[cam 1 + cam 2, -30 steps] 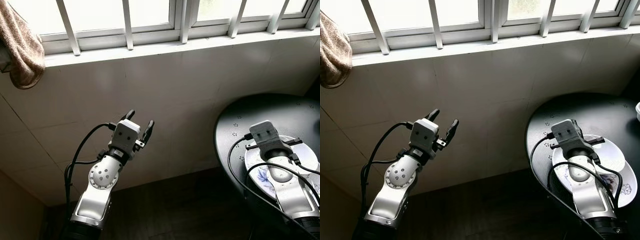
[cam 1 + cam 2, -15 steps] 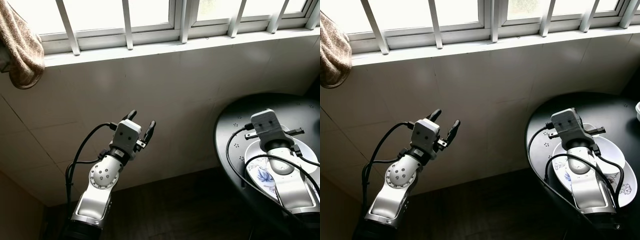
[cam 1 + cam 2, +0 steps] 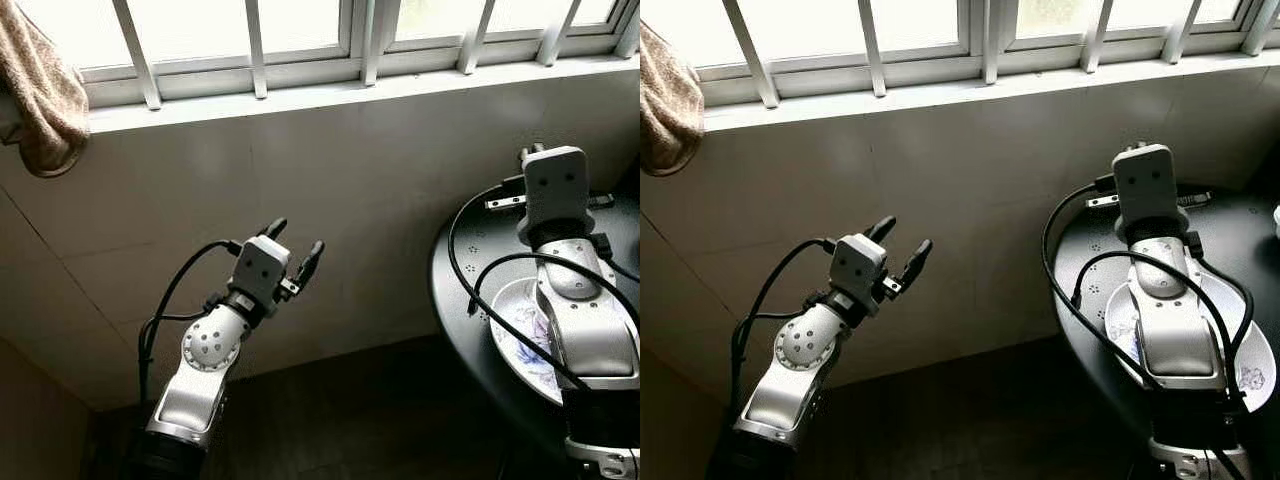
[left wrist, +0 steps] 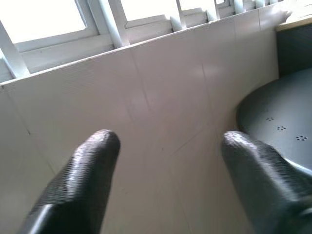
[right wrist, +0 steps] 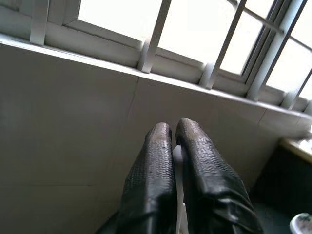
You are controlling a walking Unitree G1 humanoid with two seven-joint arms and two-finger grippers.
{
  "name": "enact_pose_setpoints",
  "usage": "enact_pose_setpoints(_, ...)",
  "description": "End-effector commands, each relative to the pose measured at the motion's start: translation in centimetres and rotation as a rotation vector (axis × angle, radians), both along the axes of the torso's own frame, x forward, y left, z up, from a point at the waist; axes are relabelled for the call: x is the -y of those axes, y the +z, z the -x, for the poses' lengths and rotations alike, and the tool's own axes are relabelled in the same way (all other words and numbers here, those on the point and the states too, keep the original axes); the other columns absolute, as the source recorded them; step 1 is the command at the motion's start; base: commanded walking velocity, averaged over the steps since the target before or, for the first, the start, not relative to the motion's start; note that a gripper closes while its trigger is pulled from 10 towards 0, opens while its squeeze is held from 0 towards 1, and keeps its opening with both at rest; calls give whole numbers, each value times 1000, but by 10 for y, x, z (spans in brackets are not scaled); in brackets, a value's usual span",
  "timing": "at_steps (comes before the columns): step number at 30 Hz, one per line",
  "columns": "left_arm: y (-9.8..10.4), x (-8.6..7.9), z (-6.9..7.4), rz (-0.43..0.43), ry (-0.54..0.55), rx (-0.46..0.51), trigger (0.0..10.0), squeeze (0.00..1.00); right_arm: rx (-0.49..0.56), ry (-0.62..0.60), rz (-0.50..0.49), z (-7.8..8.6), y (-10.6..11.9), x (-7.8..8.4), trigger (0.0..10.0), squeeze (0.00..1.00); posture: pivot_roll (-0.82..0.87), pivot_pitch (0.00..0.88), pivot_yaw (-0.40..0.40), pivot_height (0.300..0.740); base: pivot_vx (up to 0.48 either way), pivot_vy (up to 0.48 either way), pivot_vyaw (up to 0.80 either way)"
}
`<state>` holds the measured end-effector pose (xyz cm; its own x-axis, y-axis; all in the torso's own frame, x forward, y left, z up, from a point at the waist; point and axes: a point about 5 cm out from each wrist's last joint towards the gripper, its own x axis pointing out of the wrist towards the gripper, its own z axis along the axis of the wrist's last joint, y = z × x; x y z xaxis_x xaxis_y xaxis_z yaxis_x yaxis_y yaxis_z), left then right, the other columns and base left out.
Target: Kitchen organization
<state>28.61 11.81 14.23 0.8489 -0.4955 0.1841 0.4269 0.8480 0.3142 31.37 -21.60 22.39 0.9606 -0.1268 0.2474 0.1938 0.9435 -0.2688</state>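
A white plate with a blue flower pattern (image 3: pixel 520 335) lies on the round black table (image 3: pixel 470 250) at the right, partly hidden under my right arm. My right gripper (image 5: pixel 174 127) is raised well above the plate and points at the tiled wall below the window. Its two fingers are pressed together, with a thin pale sliver low between them that I cannot identify. Its grey wrist block (image 3: pixel 555 180) hides all but the fingertips from the head camera. My left gripper (image 3: pixel 297 240) is held up in front of the wall at centre left, open, with nothing between its fingers (image 4: pixel 92 161).
A brown towel (image 3: pixel 45 90) hangs at the upper left. A barred window (image 3: pixel 255 45) and its sill (image 3: pixel 300 98) run along the top above a pale tiled wall. Dark floor lies below. A white bowl rim (image 3: pixel 1275 222) shows at the table's far right.
My right arm has risen from just over the plate to well above it, and its gripper now points at the wall. The left gripper has drifted slightly right.
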Motion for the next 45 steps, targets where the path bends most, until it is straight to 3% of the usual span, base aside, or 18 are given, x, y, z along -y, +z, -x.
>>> enact_pose_setpoints(1,4,-4,0,16,-5,32,10000,1000,36,58,-96,1,12,-5,0,0,-41,0,-13,740,0,0,0)
enact_pose_setpoints(4,5,-3,2,21,-36,40,10000,1000,47,110,-179,1,16,-10,0,0,-41,0,-13,740,0,0,0)
enact_pose_setpoints(12,3,3,4,11,-128,24,10000,1000,63,226,-265,-2,25,-22,0,0,-40,0,-17,740,0,0,0)
enact_pose_setpoints(13,2,6,7,-7,-165,27,10000,1000,61,281,-347,-2,25,-28,0,0,-40,0,-17,740,0,0,0)
enact_pose_setpoints(14,2,6,7,-7,-165,27,10000,1000,61,281,-347,-2,25,-28,0,0,-40,0,-17,740,0,0,0)
enact_pose_setpoints(15,1,8,10,-11,-195,22,10000,1000,60,325,-419,-2,25,-32,0,0,-41,0,-17,740,0,0,0)
enact_pose_setpoints(23,0,9,13,-17,-228,15,10000,1000,25,397,-594,-5,19,-42,0,0,-37,0,-20,740,0,0,0)
enact_pose_setpoints(41,-6,13,19,-78,-286,-9,10000,1000,-27,475,-607,-2,11,-61,0,0,-32,0,-21,740,0,0,0)
enact_pose_setpoints(43,-8,13,17,-97,-277,-16,10000,0,-30,477,-607,-2,11,-62,0,0,-31,0,-20,740,0,0,0)
enact_pose_setpoints(45,-9,12,17,-107,-272,-15,10000,0,-31,477,-607,-2,10,-63,0,0,-31,0,-20,740,0,0,0)
